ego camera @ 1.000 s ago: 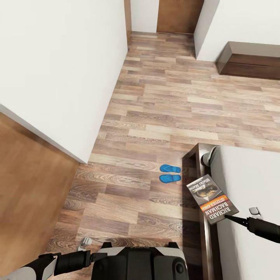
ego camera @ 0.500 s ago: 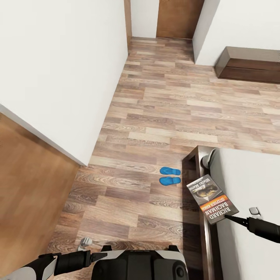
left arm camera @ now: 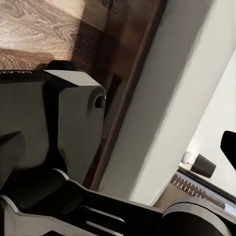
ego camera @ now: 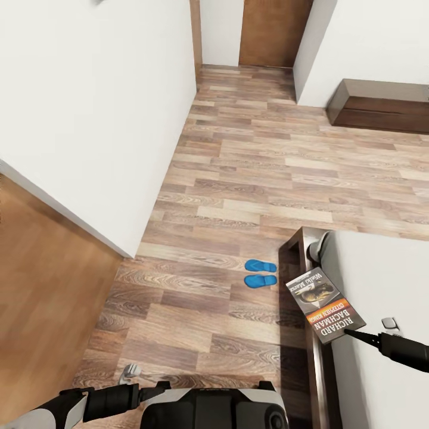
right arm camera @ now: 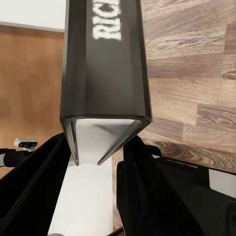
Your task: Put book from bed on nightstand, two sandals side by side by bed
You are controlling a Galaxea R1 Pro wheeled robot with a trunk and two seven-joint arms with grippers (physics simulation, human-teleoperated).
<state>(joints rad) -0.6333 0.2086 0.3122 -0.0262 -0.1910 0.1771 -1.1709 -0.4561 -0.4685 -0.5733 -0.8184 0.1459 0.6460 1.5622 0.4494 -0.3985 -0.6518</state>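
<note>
So the book (ego camera: 325, 305) is pinched in my right fingers (right arm camera: 101, 164), closed on its lower edge, cover up, hanging over the dark frame rail of the bed (ego camera: 381, 280) at about 4 o'clock in the head view. It sits in the same spot relative to me as a second ago. What did change is the whole picture: the sandals (ego camera: 260, 273) and the floor (ego camera: 238, 179) have slid down and toward me a bit, so that's my torso or head moving, not the things. I read it as me shifting my torso beside the bed with the book in hand, hunting for a nightstand.

The sandals look sorted already, side by side on the floor just beside the bed's corner at around 1 o'clock from my base.

My left fingers (ego camera: 132, 374) hang low at 7 o'clock, holding nothing; can't tell how wide they're spread.

Room-wise: wood planks, a white wall (ego camera: 89, 107) at 10 o'clock, a brown door (ego camera: 274, 30) at 12, and a low dark cabinet (ego camera: 378, 104) at 2.
</note>
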